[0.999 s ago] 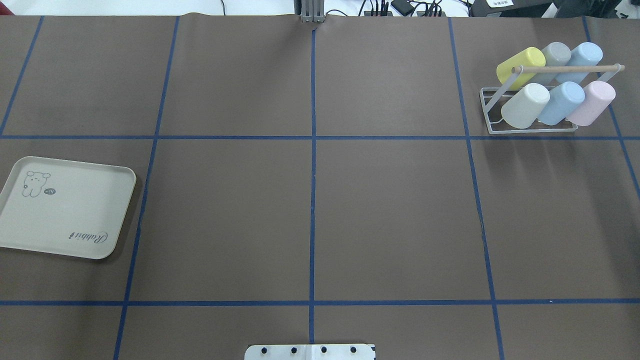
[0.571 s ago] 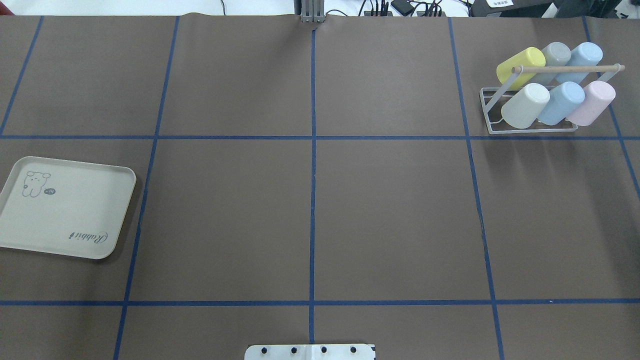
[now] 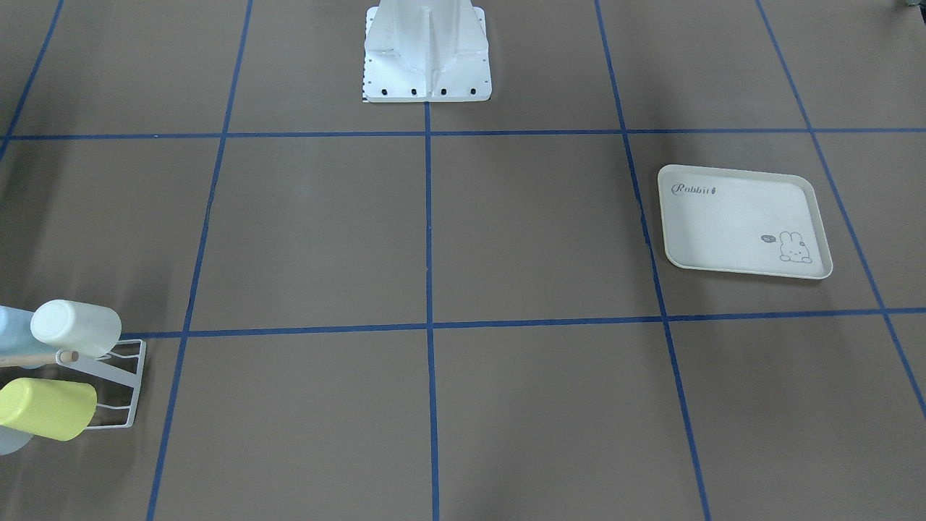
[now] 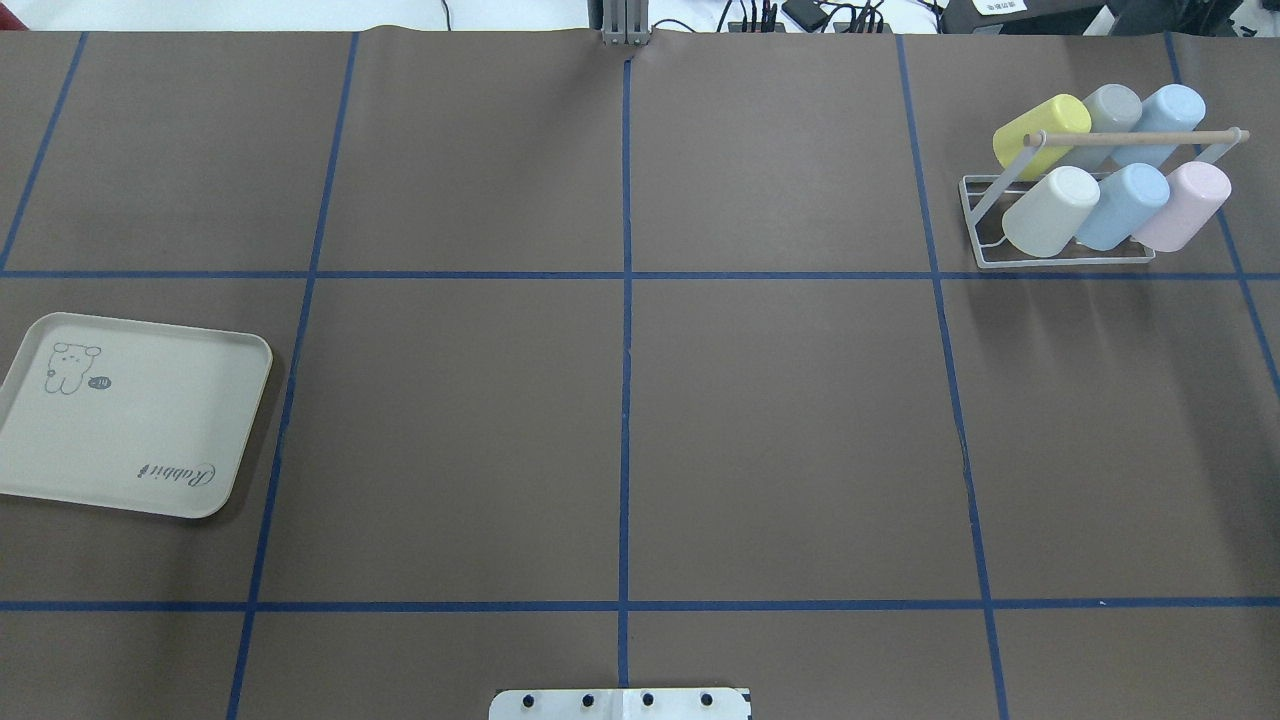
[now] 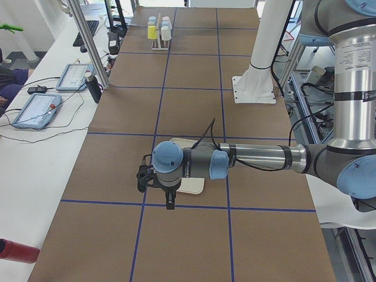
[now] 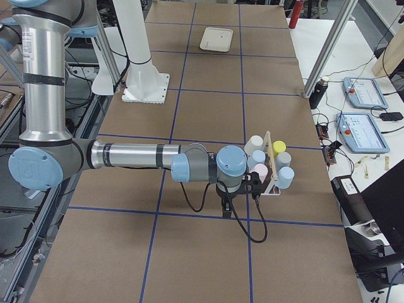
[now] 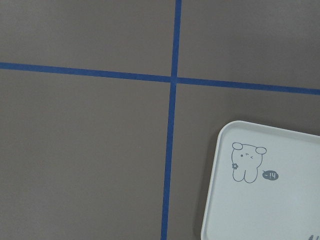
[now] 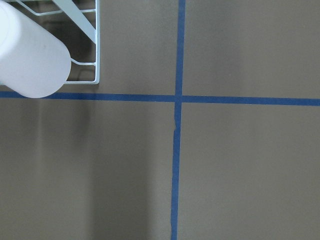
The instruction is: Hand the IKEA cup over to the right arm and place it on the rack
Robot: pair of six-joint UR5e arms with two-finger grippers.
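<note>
Since both grippers show only small and from the side, I cannot tell whether the left gripper (image 5: 170,202) or the right gripper (image 6: 226,209) is open or closed. Neither holds a cup that I can see. Each hangs under an outstretched arm above the brown table (image 4: 620,420).

The rack (image 4: 1000,187) stands just beside the right gripper, on its side away from the robot's base and far from the left gripper. It is white wire with a wooden dowel (image 4: 1130,138) across the top.

Six cups sit tilted on it, closed bases up. All are plain, matte and handle-less.
- Row nearer the right gripper: cream cup (image 4: 1050,210), blue cup (image 4: 1122,205), pink cup (image 4: 1185,205).
- Row beyond it: yellow cup (image 4: 1040,130), grey cup (image 4: 1112,105), pale blue cup (image 4: 1170,108).

The rabbit-print tray (image 4: 140,440) lies on the table under the left gripper, its corner in the left wrist view.
</note>
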